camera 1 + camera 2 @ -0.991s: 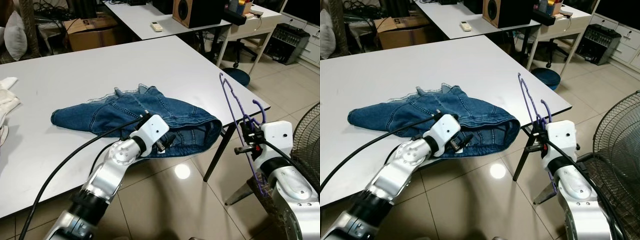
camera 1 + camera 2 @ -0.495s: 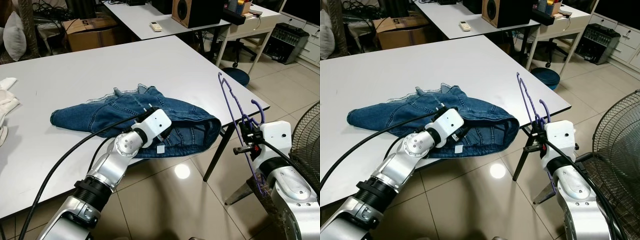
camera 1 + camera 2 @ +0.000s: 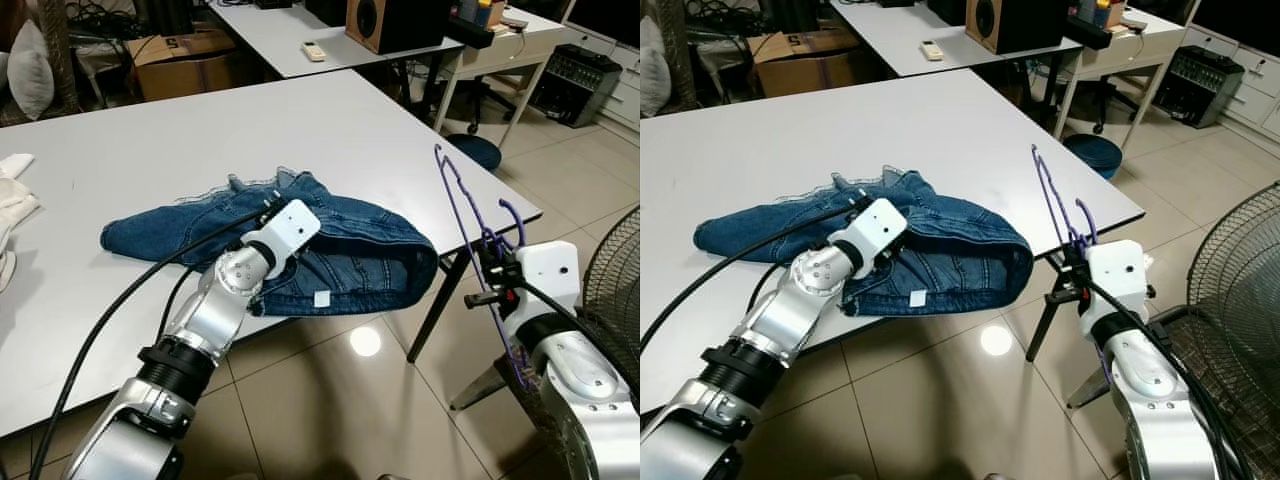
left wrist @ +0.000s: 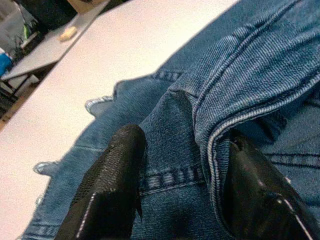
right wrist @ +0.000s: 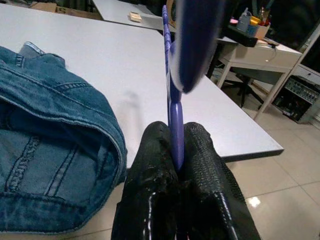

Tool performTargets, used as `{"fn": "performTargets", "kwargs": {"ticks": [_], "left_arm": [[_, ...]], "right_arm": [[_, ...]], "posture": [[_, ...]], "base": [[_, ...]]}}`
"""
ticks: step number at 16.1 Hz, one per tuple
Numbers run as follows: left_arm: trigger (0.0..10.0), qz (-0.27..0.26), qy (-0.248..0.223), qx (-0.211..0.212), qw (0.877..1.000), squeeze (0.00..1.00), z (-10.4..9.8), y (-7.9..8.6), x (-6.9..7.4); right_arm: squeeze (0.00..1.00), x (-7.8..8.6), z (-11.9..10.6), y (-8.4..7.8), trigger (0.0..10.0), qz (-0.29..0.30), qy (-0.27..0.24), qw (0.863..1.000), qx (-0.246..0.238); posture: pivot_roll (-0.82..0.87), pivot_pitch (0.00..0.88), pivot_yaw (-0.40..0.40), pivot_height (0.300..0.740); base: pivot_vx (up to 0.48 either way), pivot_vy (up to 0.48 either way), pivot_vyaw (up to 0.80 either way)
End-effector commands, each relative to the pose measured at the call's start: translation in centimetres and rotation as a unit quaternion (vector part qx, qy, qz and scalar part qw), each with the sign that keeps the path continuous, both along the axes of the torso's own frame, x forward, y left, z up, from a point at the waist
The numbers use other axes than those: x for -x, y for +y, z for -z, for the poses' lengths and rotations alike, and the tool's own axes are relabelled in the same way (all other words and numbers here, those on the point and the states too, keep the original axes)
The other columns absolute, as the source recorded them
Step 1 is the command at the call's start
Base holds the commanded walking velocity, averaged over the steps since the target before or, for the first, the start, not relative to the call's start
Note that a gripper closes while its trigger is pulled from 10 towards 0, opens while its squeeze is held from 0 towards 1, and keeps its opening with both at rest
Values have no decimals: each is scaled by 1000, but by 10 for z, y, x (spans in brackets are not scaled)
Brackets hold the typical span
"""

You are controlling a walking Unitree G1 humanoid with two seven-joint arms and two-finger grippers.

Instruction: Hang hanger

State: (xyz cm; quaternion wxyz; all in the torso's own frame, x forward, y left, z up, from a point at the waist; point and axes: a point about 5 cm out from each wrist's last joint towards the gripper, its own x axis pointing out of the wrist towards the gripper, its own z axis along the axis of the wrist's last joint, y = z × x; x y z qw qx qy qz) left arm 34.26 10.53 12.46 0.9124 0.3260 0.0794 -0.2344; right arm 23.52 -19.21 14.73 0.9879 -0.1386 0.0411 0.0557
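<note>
Here, the table (image 3: pixel 150 150) carries the jeans (image 3: pixel 350 240) near its right edge: soft, floppy, best taken by the thick seam my left gripper (image 4: pixel 180 175) straddles, fingers apart. Right of the table, my right gripper (image 5: pixel 176 165) pinches the light, stiff hanger (image 3: pixel 460 205).

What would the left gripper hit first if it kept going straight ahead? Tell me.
The denim garment. The left gripper has its fingers open, straddling a raised seam fold right in front of them, so it would likely push into that fold first.
</note>
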Motion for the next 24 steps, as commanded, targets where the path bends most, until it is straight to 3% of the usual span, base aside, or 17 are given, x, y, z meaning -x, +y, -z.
{"fn": "performTargets", "kwargs": {"ticks": [1, 4, 5, 6, 16, 19, 21, 24], "left_arm": [[10000, -3, 13, -8, 1000, 0, 4, 0, 0], [10000, -26, 35, 17, 999, 0, 7, -1, -1], [4353, -30, 39, 23, 999, 0, 7, 0, -2], [0, -32, 41, 26, 998, 0, 6, 0, -2], [0, -21, 46, 84, 995, 0, -4, -4, -6], [0, -42, 25, 126, 991, 0, -30, 3, -24], [0, -54, -9, 96, 994, 0, -54, 17, -40], [0, -67, -44, 92, 993, 0, -82, 30, -52]], "right_arm": [[0, -2, 0, 0, 10000, 2, -3, 1000, 2], [0, -3, -1, 0, 10000, 2, -6, 1000, 3], [0, -3, -1, 0, 10000, 2, -6, 1000, 4], [0, -3, -1, 0, 10000, 2, -6, 1000, 4], [0, -4, -1, 1, 10000, 3, -10, 1000, 3], [0, -6, -8, 2, 10000, -6, -36, 999, -33], [0, -2, -18, 6, 10000, -56, -67, 993, -73], [0, 5, -22, 11, 10000, -106, -69, 989, -76]], "posture": [[13, 11, -20, 740], [9, 8, -19, 740], [8, 7, -18, 740], [7, 7, -18, 740], [14, 0, -11, 740], [40, 0, 4, 740], [47, 0, 15, 740], [51, 0, 28, 740]], "base": [[0, 0, 0], [0, 0, 0], [0, 0, 0], [0, 0, 0], [0, 0, 0], [0, 0, 0], [0, 0, 0], [0, 0, 0]]}}
